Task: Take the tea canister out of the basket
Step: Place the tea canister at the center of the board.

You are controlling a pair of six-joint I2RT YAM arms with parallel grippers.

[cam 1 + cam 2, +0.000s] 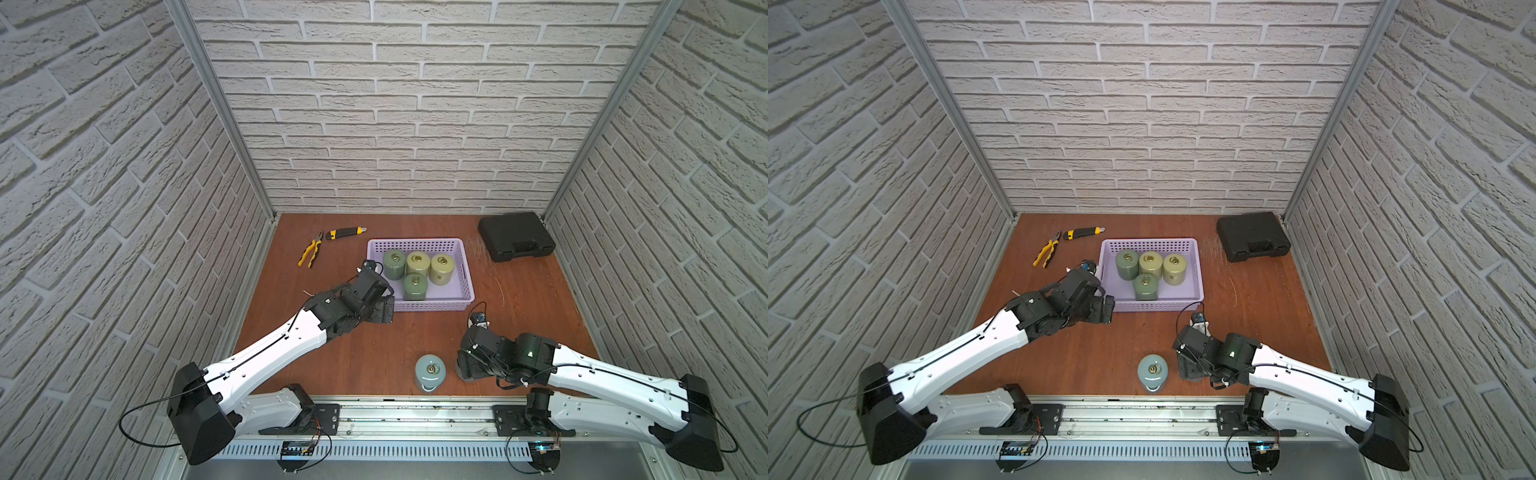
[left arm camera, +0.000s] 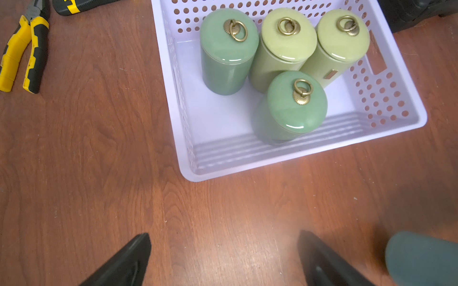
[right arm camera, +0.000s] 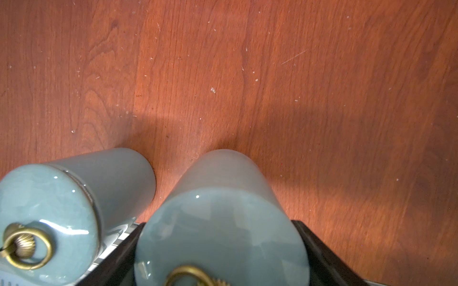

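Shallow rectangular lavender perforated plastic basket [image 1: 432, 306], mid-table on the reddish wood tabletop [image 1: 374, 345]: holds four upright ring-lidded ceramic tea canisters clustered close together, two jade-green canisters [image 1: 393, 264] and two yellow-green canisters [image 1: 442, 268]. Outside it, near the front edge: free blue-grey canister [image 1: 430, 371], upright, and just beside it a second blue-grey canister [image 3: 220, 198] between the wide-spread jaws of the right gripper [image 3: 219, 224]; whether they press it cannot be told. Left gripper [image 2: 224, 234]: jaws apart, empty, near the basket's near left corner.

Four canisters [image 1: 417, 266] in basket [image 1: 415, 246]; pliers [image 1: 311, 251] and knife [image 1: 345, 233] left, case [image 1: 516, 237] right
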